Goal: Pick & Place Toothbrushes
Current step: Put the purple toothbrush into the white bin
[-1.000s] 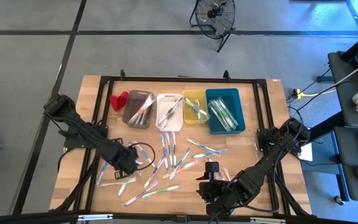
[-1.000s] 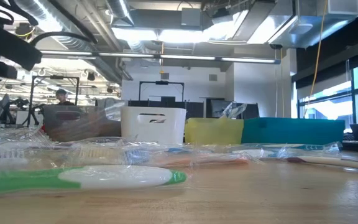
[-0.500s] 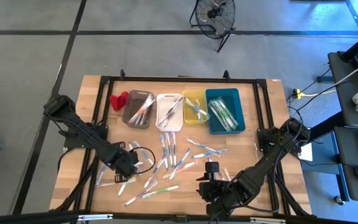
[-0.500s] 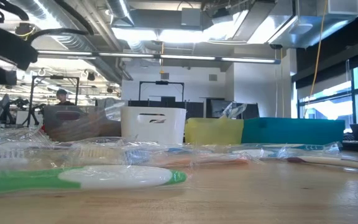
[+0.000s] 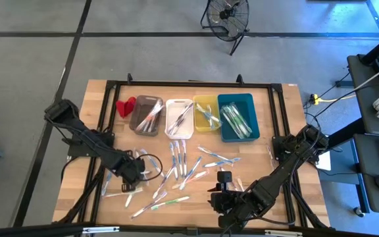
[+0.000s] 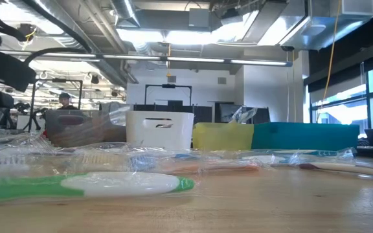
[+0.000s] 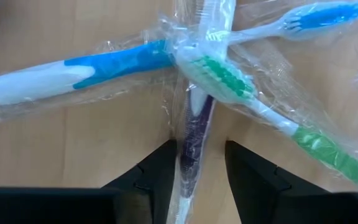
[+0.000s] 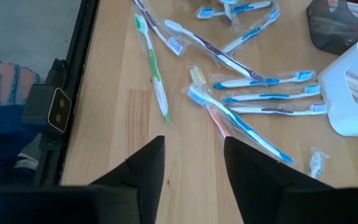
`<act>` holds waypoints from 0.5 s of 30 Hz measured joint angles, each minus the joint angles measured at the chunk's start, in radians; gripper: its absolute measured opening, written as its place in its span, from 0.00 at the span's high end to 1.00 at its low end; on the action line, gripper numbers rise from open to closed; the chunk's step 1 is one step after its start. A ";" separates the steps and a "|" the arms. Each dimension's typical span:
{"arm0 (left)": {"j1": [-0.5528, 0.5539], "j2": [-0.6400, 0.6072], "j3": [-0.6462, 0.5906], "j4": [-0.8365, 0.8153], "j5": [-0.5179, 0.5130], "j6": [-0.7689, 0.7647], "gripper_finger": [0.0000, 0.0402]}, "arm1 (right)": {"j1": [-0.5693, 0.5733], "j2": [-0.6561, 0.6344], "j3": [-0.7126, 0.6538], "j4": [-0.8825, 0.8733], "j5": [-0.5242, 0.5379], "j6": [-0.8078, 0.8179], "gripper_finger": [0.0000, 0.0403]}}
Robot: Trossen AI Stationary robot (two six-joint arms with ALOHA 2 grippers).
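Wrapped toothbrushes [image 5: 176, 164] lie scattered on the wooden table [image 5: 275, 131]. More of them lie in the four bins at the far side. My left gripper [image 5: 131, 172] points down over the table's near left, open. In the left wrist view its fingers [image 7: 160, 168] stand on either side of a purple toothbrush [image 7: 194, 121]. A green toothbrush [image 7: 229, 81] and a blue toothbrush [image 7: 104, 65] lie across that purple one. My right gripper [image 5: 224, 179] hangs open above the near middle, slanting down, with nothing between its fingers [image 8: 151, 158].
Grey bin [image 5: 147, 115], white bin [image 5: 179, 117], yellow bin [image 5: 206, 112] and teal bin [image 5: 237, 116] stand in a row at the far side, with a small red object [image 5: 125, 105] left of them. A black frame [image 5: 189, 83] runs around the table.
My left gripper has sunk toward the toothbrushes at the table's near left, still open. My right arm has kept still.
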 joint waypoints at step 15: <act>-0.002 0.007 0.013 0.021 0.025 0.062 0.96 | 0.000 0.000 0.000 0.000 0.003 -0.002 0.65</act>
